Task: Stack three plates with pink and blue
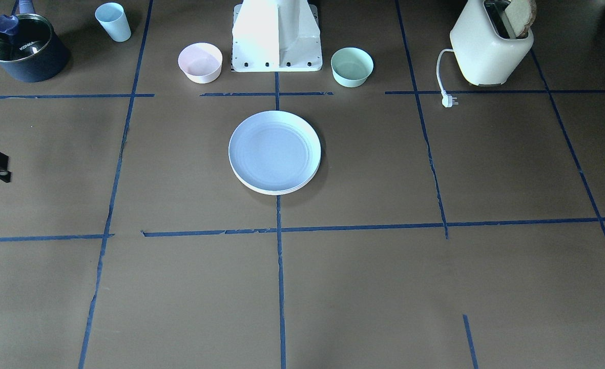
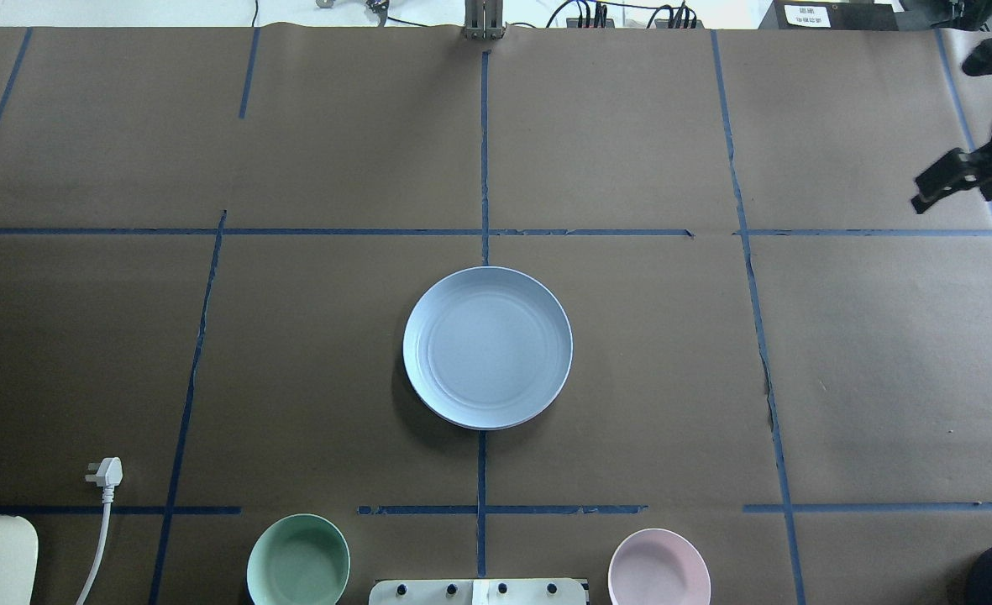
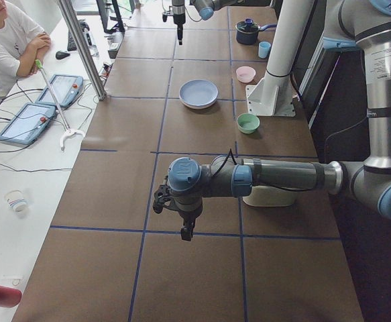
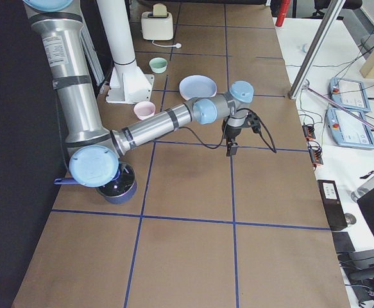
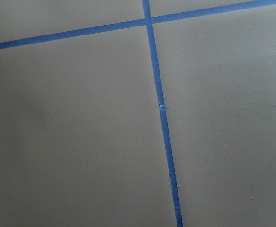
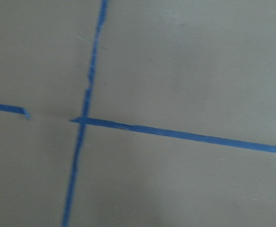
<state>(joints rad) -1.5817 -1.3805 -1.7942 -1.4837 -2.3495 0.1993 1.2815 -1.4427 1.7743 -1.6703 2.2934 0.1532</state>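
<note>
A pale blue plate [image 1: 274, 151] lies on top of a stack at the middle of the table; it also shows in the overhead view [image 2: 487, 346]. A cream rim [image 1: 276, 191] shows under it; I cannot make out a pink plate in the stack. My right gripper [image 2: 921, 202] hangs far off at the table's right edge, apart from the stack and holding nothing visible; I cannot tell whether it is open or shut. My left gripper [image 3: 186, 235] shows only in the exterior left view, high over bare table far from the stack; I cannot tell its state.
A small pink bowl [image 1: 200, 62] and a mint bowl [image 1: 352, 66] flank the robot base [image 1: 276, 41]. A pale blue cup [image 1: 113, 21] and a dark pot [image 1: 28, 48] stand on my right side. A toaster [image 1: 492, 43] with its plug [image 1: 449, 100] stands on my left.
</note>
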